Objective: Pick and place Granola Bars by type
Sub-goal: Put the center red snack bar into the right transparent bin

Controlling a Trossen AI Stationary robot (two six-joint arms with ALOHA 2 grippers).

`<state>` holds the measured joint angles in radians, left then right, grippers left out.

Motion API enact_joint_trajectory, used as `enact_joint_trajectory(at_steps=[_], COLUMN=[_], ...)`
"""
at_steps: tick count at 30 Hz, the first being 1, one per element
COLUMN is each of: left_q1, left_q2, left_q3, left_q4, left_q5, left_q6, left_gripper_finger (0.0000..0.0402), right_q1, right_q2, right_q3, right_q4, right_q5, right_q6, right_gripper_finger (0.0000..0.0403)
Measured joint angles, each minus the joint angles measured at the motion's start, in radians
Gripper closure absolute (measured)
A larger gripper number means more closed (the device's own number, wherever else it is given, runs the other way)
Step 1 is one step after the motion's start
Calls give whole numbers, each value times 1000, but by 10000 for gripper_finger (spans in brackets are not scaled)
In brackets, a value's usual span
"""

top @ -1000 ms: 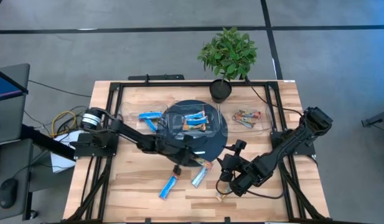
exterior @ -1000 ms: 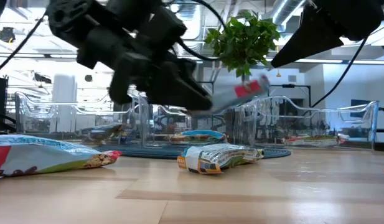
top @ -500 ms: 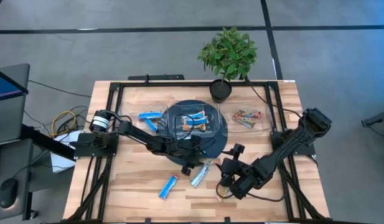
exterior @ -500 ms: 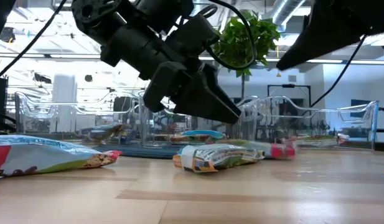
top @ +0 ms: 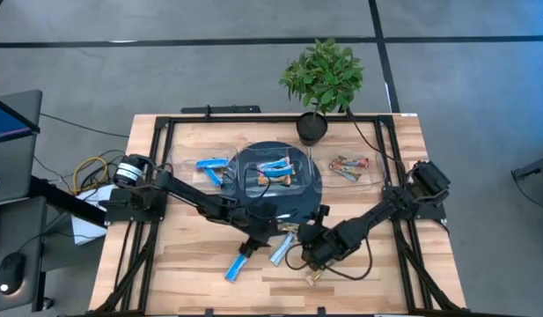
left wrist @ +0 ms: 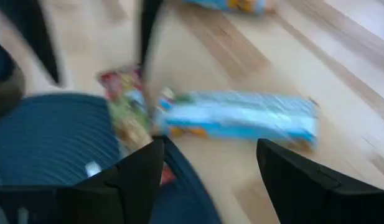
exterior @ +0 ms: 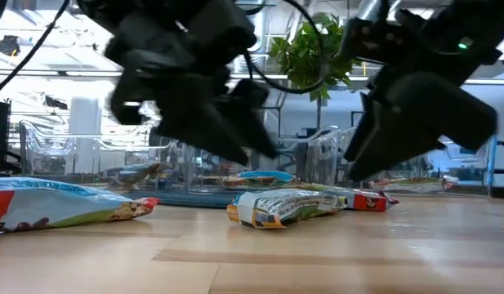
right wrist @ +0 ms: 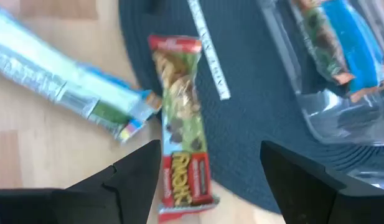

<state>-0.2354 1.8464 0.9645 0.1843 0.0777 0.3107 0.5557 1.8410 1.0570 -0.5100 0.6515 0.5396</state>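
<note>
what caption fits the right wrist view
Open right gripper above a tan bar at the dark mat's edge.

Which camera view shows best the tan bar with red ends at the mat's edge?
The right wrist view: the tan bar lies whole, print readable. The left wrist view blurs it; the low view shows one red end; the high view partly hides it.

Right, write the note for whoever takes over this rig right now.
Left gripper: open, empty, above the near edge of the dark round mat.
Right gripper: open, empty, over the red-and-green bar lying half on that mat edge.
Sorted so far: blue bars in the clear tray on the mat, blue ones to its left, tan ones to its right.
Left to do: two blue bars and a tan one on the bare wood in front, plus the red-and-green bar.
</note>
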Motion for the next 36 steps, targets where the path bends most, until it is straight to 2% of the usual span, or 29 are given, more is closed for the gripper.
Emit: enact_joint_trajectory(at_steps=[8, 13, 21, 27, 31, 36], left_q1=[-48, -67, -81, -81, -81, -85], left_q2=[-126, -254, -494, -653, -706, -710], left_q3=[-83, -173, -338, -433, -463, -465], left_q4=[-90, -162, -191, -191, -196, -205], left_q5=[-20, -138, -339, -413, -427, -431], left_q6=[8, -15, -91, -155, -178, -192], left_gripper_finger=[148, 148, 148, 148, 148, 148], right_q1=[-20, -22, -38, -70, -90, -112], right_q2=[14, 14, 31, 56, 61, 67], right_q3=[2, 1, 0, 2, 2, 4], right_q4=[67, 74, 53, 62, 60, 76], right_q5=[-53, -57, -103, -126, -161, -221], right_q6=[-42, -45, -14, -13, -13, -23], right_gripper_finger=[133, 133, 133, 134, 151, 198])
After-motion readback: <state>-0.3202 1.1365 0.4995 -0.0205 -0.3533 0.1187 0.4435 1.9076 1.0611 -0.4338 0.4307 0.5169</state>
